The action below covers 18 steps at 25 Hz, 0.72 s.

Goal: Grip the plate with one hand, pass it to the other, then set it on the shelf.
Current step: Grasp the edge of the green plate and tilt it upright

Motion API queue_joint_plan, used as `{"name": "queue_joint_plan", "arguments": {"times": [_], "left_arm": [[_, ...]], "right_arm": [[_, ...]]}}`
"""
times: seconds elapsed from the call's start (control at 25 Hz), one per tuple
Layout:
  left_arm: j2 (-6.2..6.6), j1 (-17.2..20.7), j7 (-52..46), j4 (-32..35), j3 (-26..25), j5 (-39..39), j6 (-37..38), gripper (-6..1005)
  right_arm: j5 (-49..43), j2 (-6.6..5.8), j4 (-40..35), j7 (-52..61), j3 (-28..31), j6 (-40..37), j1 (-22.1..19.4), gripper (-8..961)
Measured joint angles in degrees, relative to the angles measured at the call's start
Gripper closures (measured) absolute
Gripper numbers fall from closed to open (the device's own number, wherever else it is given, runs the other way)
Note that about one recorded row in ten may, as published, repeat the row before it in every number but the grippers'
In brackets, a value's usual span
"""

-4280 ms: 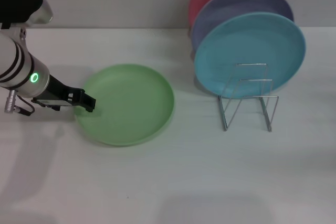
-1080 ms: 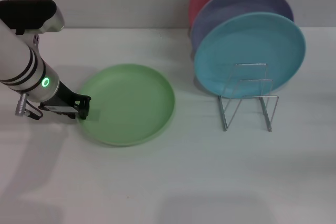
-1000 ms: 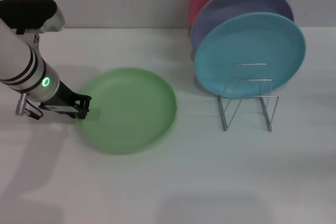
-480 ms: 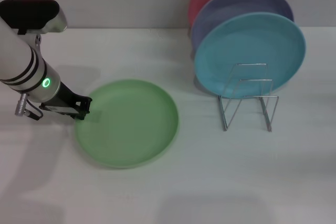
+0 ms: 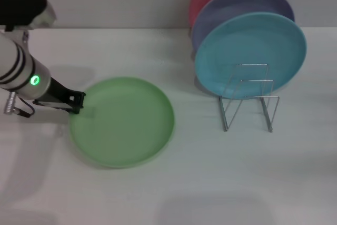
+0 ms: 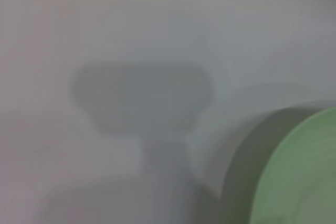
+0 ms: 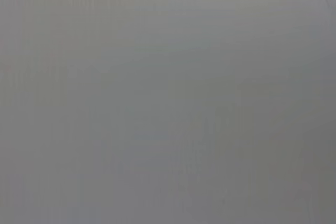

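In the head view the left hand [image 5: 78,102] meets the left rim of the light green plate [image 5: 122,121], which lies flat on the white table [image 5: 210,183], well apart from the wire shelf [image 5: 248,98] holding a light blue plate [image 5: 250,51]; its grip cannot be made out. The left wrist view shows only the plate's edge [image 6: 299,171], and the right wrist view a blank grey; no writing is readable

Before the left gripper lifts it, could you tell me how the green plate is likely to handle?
The green plate looks like thin, smooth plastic, so probably light and stiff, not floppy. Its low rim gives the left gripper little to bite, so it may slip. Lying flat on the white table, it likely slides when nudged.
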Motion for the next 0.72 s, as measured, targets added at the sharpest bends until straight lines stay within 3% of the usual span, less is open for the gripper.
{"name": "queue_joint_plan", "arguments": {"times": [0.12,0.4,0.72], "left_arm": [[-0.06,1.5,3.4,-2.4,-4.0,-1.4,-0.3,938],[-0.1,3.5,7.5,-3.8,-6.8,-4.3,1.2,961],[-0.24,12.2,10.9,-12.8,-5.2,-10.5,12.9,966]], "right_arm": [[0.0,-0.02,0.0,0.0,0.0,0.2,0.1,193],[0.0,-0.04,0.0,0.0,0.0,1.0,0.6,193],[0.0,-0.19,0.0,-0.1,0.0,4.5,1.5,194]]}}
